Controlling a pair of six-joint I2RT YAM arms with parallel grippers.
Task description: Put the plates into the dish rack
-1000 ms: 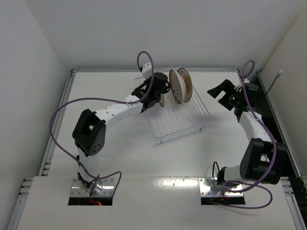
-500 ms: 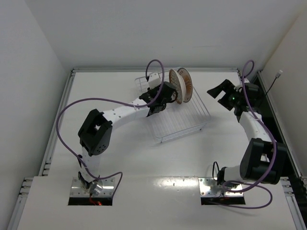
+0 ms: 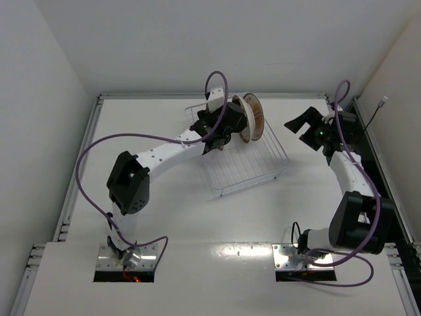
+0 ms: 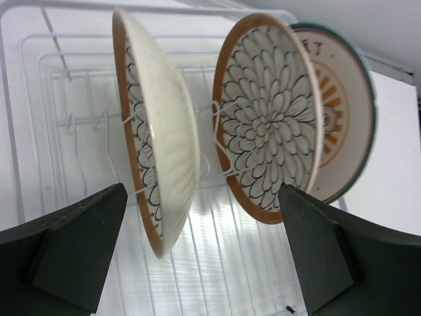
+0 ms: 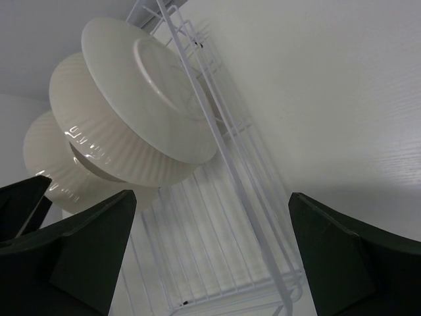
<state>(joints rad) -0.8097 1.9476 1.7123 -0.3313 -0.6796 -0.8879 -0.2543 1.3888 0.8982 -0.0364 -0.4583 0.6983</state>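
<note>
All three plates (image 4: 266, 125) stand on edge among tines (image 4: 77, 141) at the dish rack (image 3: 247, 168) 12 o'clock end. Noted left gripper (image 4: 202, 197) spread wide, close by nearest brown-rimmed plate (image 4: 154, 131); right gripper (image 3: 304, 125) spread, empty, at rack's 3 o'clock. Risk: a finger clipping that rim on retreat and toppling plates. Seating looks shallow, hard to tell.

Robotics lab test cell. Identified by plain white walls (image 3: 46, 85) closing in three sides of a white table (image 3: 197, 217), metal rails (image 3: 75, 178) along the table edges, and two robot arms, left arm (image 3: 168, 150) and right arm (image 3: 352, 174), bolted to metal base plates (image 3: 125, 257) at the near edge. Exposed purple cables (image 3: 131, 135) looped along each arm. Household items limited to a wire dish rack (image 3: 250, 178) with plates (image 3: 253, 118) standing in it.
</note>
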